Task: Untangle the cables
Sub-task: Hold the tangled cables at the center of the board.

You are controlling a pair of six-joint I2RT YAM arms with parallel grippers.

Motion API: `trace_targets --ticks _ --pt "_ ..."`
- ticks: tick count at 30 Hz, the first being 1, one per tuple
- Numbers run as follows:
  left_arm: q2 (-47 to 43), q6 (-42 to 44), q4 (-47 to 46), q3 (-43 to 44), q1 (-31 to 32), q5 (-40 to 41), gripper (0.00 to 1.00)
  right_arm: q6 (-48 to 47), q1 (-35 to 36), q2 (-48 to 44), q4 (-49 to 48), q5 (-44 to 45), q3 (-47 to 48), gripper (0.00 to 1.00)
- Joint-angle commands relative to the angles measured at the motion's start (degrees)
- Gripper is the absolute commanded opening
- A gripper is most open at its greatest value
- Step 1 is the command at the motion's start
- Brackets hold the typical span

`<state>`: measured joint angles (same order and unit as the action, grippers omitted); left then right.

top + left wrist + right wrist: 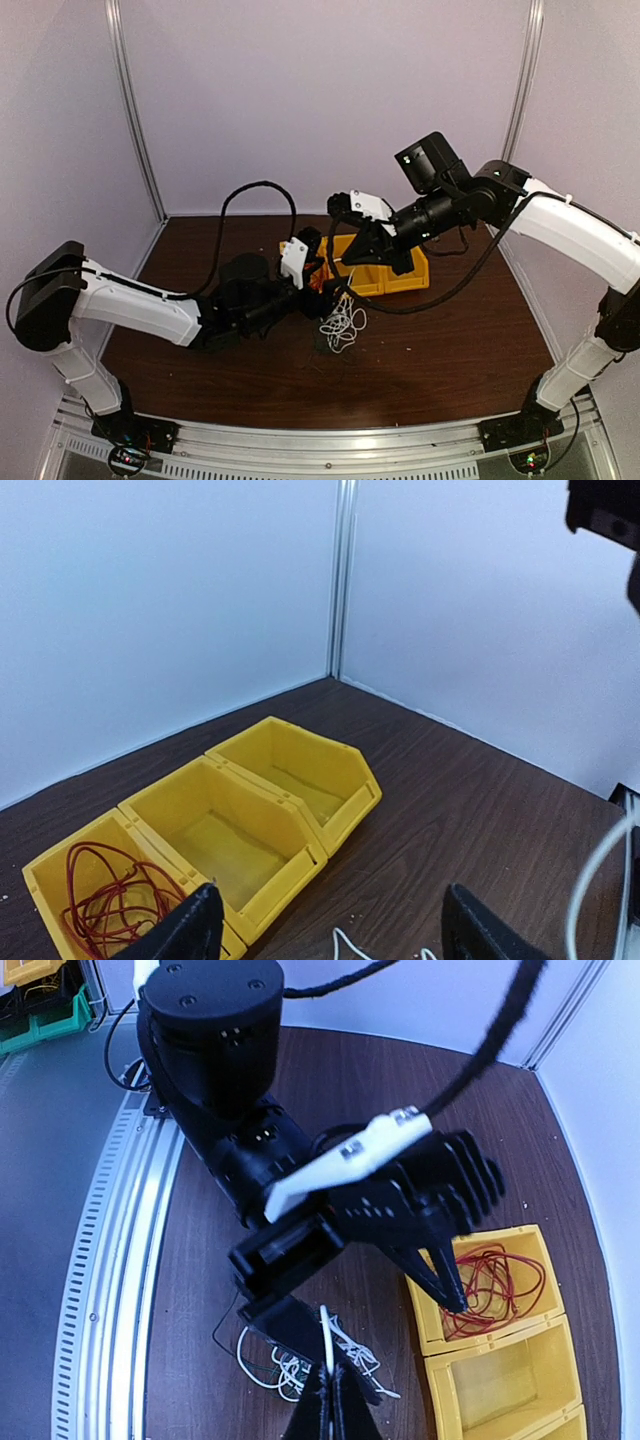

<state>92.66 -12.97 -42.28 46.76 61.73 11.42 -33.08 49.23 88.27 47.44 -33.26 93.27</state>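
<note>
The cables lie as a white clump (343, 325) on the dark table in front of the bins, with a thin black wire (224, 1326) looping out of the clump (295, 1368). My right gripper (330, 1372) is shut on a white cable strand (326, 1335) that rises from that clump; in the top view this gripper (345, 272) hangs just above it. A red cable coil (108, 898) lies in the end yellow bin (535, 1250). My left gripper (330, 920) is open and holds nothing; it (322, 275) hovers at that bin's front edge.
Three yellow bins (300, 825) stand in a row behind the clump; the middle (215, 835) and far (300, 770) ones hold nothing. The left arm (215, 1040) crosses close to the right gripper. White walls enclose the back, and a metal rail (110, 1260) runs along the near edge.
</note>
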Motion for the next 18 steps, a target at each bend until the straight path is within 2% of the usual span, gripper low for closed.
trace_targets --ticks 1,4,8,12,18 --pt "7.05 -0.79 -5.25 5.53 0.14 7.05 0.76 0.09 0.43 -1.88 1.36 -3.82 1.61 0.0" --pt "13.34 -0.99 -6.0 8.55 0.1 9.56 0.76 -0.48 0.4 -1.98 3.47 -5.88 5.08 0.0" --pt "18.3 -4.21 -6.68 7.87 0.13 9.48 0.76 -1.07 0.23 -3.05 5.35 -5.13 12.47 0.0" --pt "17.6 -8.9 -4.91 3.2 0.14 10.3 0.75 -1.24 -3.11 -3.64 5.23 -5.62 19.36 0.0" --pt "15.36 -10.59 0.48 -1.36 -0.24 13.56 0.76 -0.58 -7.29 -3.65 5.38 -8.93 29.35 0.0"
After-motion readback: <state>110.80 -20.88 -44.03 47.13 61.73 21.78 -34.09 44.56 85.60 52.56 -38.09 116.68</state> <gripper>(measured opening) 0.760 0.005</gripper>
